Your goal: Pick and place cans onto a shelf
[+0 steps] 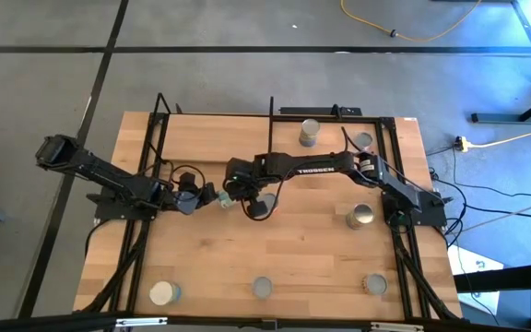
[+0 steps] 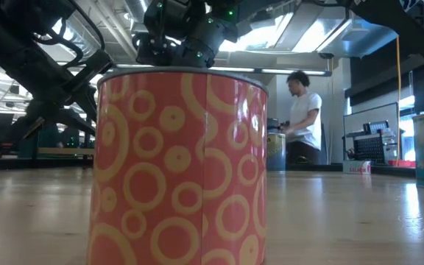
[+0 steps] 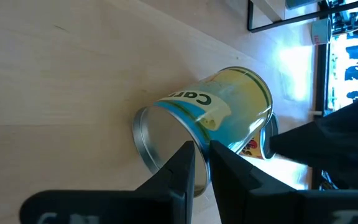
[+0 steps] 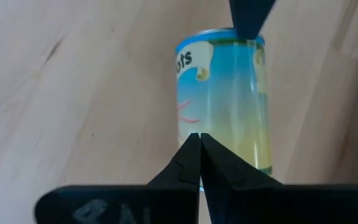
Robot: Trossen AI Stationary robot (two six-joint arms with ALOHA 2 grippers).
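Can (image 3: pixel 229 106) down on its side at mid-table (image 1: pixel 293 249), blue and yellow label up, caught between both arms. Right gripper (image 4: pixel 199 138) comes in from the right with its fingers pressed fully together, tips at the can's side and holding nothing. Left gripper (image 3: pixel 201 152) sits at the can's silver end from the left, and I cannot tell whether it has a hold on that can.

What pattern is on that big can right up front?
Yellow rings and dots on an orange-red can, clearest in the low view.
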